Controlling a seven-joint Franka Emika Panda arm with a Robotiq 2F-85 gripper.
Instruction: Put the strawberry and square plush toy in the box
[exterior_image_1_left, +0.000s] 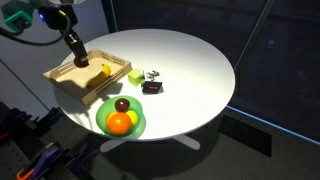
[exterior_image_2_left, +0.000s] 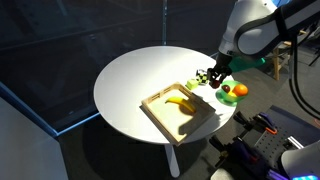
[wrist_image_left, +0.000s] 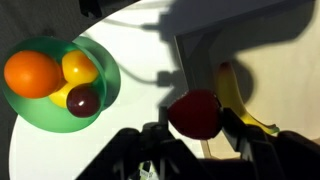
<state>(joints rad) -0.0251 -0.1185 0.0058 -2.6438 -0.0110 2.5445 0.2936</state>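
The box (exterior_image_1_left: 62, 80) is seen as pale, matt wood. The table (exterior_image_1_left: 190, 70) is topped in smooth white with a faint sheen. The bowl (wrist_image_left: 108, 85) looks like glossy green plastic. A dimpled, mostly matt skin is shown by the strawberry (wrist_image_left: 195, 112).

Round white table (exterior_image_1_left: 190, 70), light-wood box (exterior_image_1_left: 68, 86), green bowl (exterior_image_1_left: 137, 122), yellow-green cube (exterior_image_1_left: 136, 76), square plush toy (exterior_image_1_left: 152, 84) beside it

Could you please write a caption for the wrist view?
Gripper holds the strawberry over the box with a banana; fruit bowl alongside.
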